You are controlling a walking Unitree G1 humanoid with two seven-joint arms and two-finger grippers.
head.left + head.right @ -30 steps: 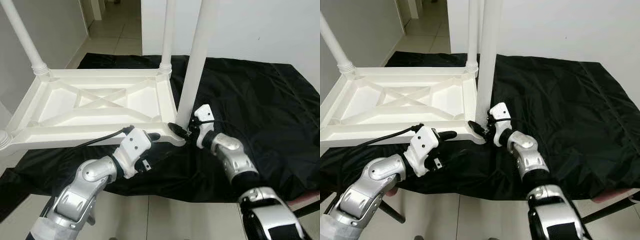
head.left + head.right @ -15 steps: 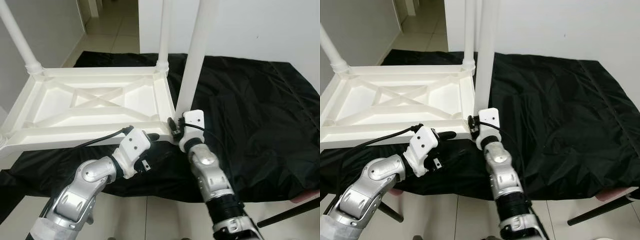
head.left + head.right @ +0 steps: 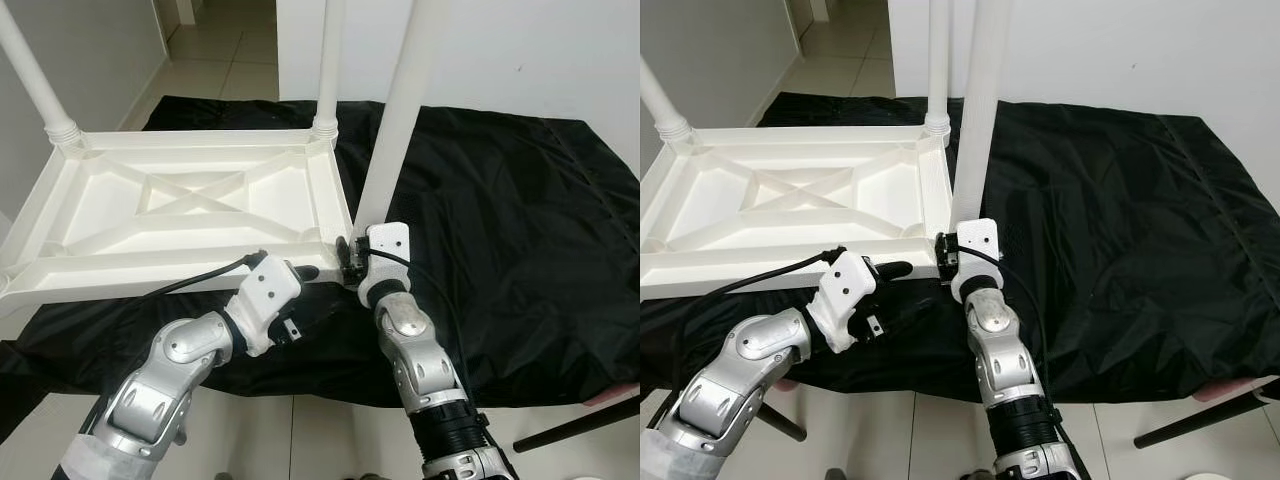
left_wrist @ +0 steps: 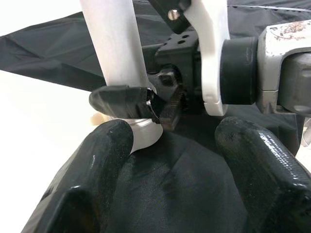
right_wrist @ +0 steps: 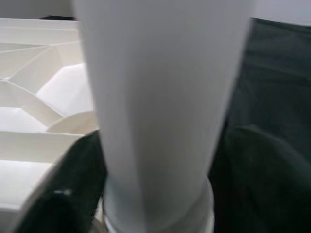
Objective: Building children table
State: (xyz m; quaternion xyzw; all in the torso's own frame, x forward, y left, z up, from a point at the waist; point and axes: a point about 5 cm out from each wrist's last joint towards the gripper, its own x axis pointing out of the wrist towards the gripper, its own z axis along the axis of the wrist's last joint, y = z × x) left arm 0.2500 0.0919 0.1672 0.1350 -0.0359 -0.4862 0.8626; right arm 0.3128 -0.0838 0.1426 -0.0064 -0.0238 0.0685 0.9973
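Two grippers over black cloth (image 3: 500, 230) on table above tiled floor (image 3: 215, 75); right gripper (image 3: 352, 262) clamped on white table leg (image 3: 395, 130), left gripper (image 3: 300, 275) apart

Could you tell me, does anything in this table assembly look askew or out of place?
Yes: the near leg, gripped at its base by the right gripper, leans to the right, while the far leg stands nearly straight. The upside-down tabletop overhangs the black sheet on the left. The left gripper waits beside the corner.
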